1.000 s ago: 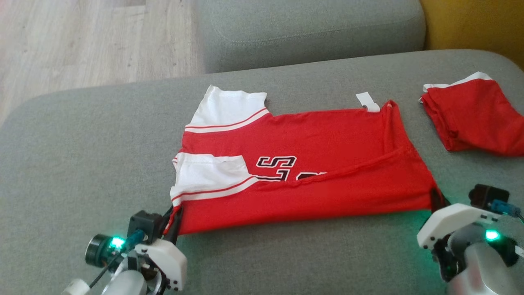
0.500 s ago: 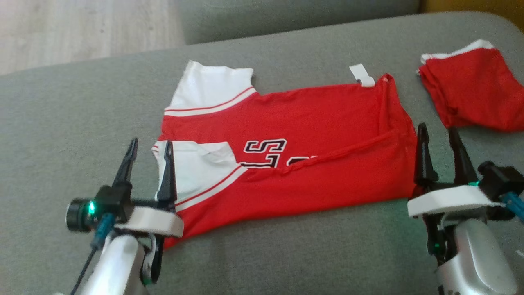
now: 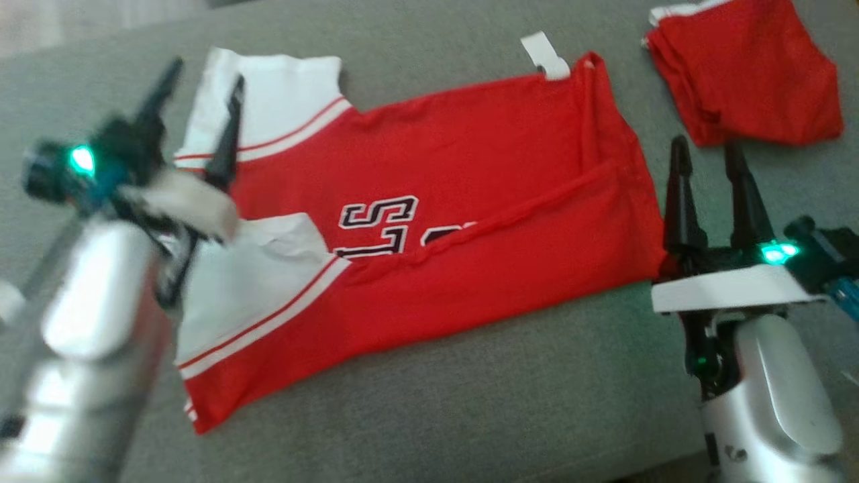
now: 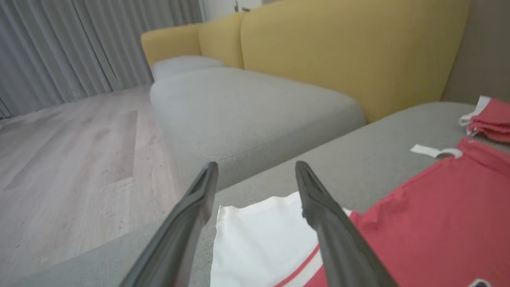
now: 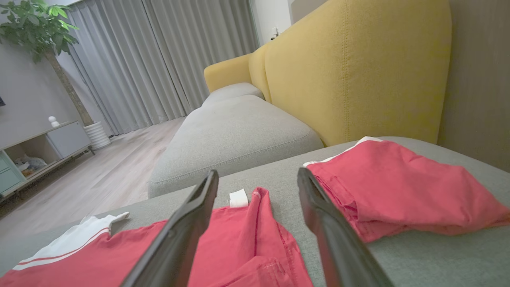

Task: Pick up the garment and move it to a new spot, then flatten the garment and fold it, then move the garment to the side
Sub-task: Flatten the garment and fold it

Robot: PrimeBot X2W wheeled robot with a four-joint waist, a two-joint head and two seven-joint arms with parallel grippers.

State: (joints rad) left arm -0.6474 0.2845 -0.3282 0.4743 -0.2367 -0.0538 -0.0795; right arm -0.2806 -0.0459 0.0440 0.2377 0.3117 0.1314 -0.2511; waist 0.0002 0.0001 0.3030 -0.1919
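Garment lies folded mid-seat on the sofa; both jaws empty.
Your left jaws stand spread over its white sleeve at 10 o'clock; your right jaws stand spread beside its hem at 3 o'clock.

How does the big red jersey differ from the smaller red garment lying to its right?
The jersey lies spread out, one long flap folded over; the smaller red garment is a compact bundle. The jersey shows white striped sleeves and black-and-white lettering; the smaller red garment is plain red with a white edge. Both are red and rest on the grey cushion.
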